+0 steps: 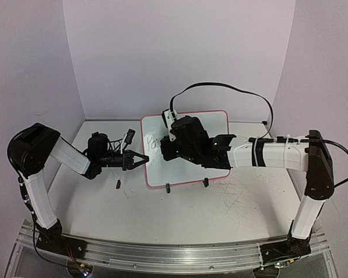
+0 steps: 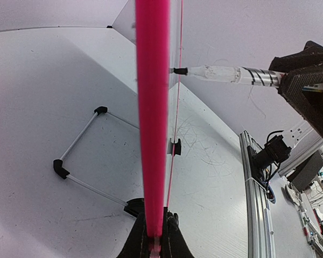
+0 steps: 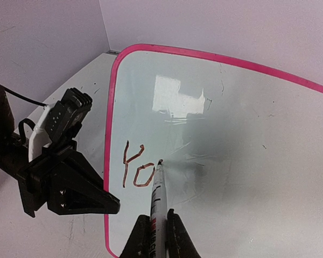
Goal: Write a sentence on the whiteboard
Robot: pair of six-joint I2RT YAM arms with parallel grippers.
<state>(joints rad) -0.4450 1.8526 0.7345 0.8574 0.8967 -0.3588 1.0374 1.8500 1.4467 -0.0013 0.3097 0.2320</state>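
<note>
The whiteboard, white with a pink rim, stands tilted on two black clip feet. My left gripper is shut on its left rim; in the left wrist view the rim runs edge-on between my closed jaws. My right gripper is shut on a marker. The marker's tip touches the board. The sentence reads only "Yo" in reddish-brown strokes near the left rim, just left of the tip. The marker also shows in the left wrist view.
A small dark object lies on the table left of the board's feet. A thin wire stand sits behind the board. An aluminium rail runs along the near table edge. My left gripper fills the space left of the rim.
</note>
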